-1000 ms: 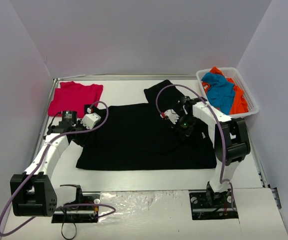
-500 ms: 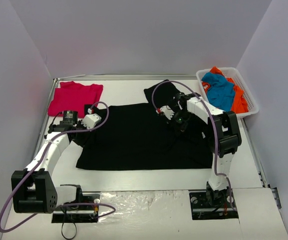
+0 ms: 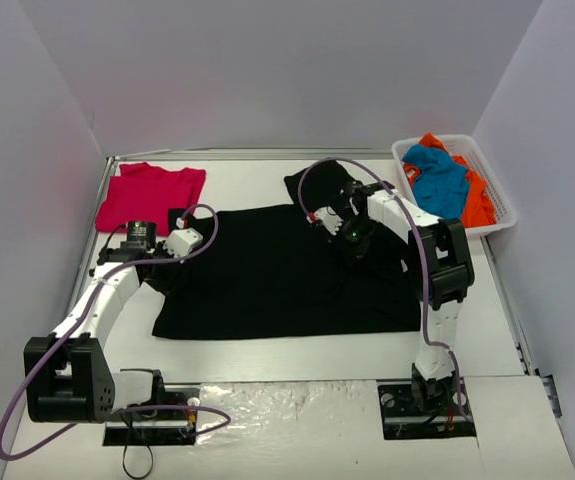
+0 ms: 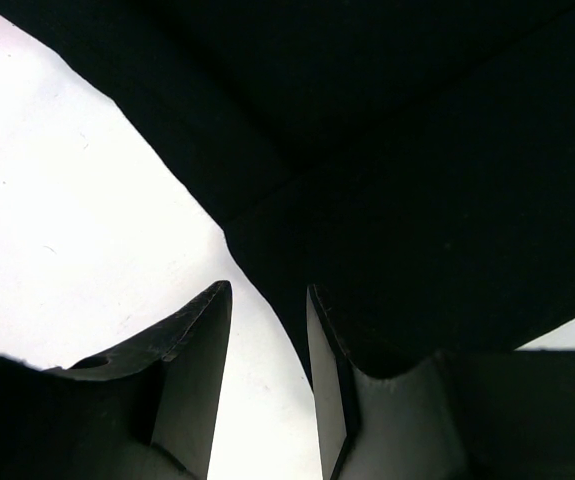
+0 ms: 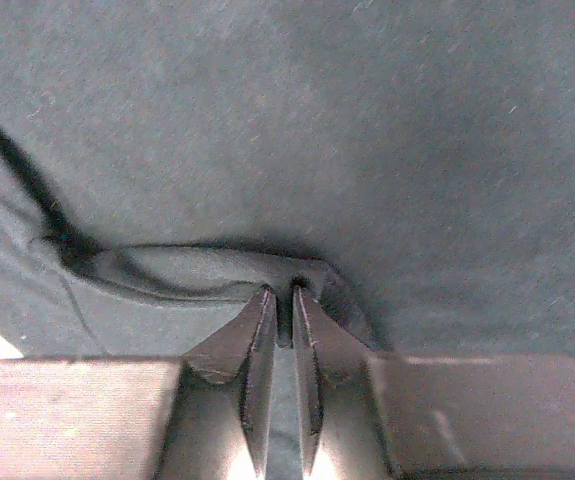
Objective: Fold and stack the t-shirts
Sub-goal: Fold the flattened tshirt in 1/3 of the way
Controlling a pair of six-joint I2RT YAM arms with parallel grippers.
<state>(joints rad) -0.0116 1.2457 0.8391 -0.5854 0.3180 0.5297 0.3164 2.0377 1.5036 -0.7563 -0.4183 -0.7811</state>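
The large black t-shirt [image 3: 267, 285] lies spread in the middle of the table, one sleeve toward the back. My right gripper [image 3: 350, 238] is over its upper right part. In the right wrist view the gripper [image 5: 279, 292] is shut on a raised fold of black cloth [image 5: 367, 120]. My left gripper [image 3: 174, 258] is at the shirt's left sleeve. In the left wrist view it [image 4: 267, 292] is open, with the edge of the black cloth [image 4: 417, 150] at its right finger and bare table between the fingers. The crimson-red t-shirt [image 3: 150, 195] lies flat at the back left.
A white basket [image 3: 502, 212] at the back right holds a blue t-shirt [image 3: 437, 180] and an orange one [image 3: 479, 198]. Grey walls close in the table on three sides. The arm bases stand at the near edge.
My right gripper has moved toward the back left with the black cloth in it, drawing the shirt's right side inward. The left arm has hardly moved.
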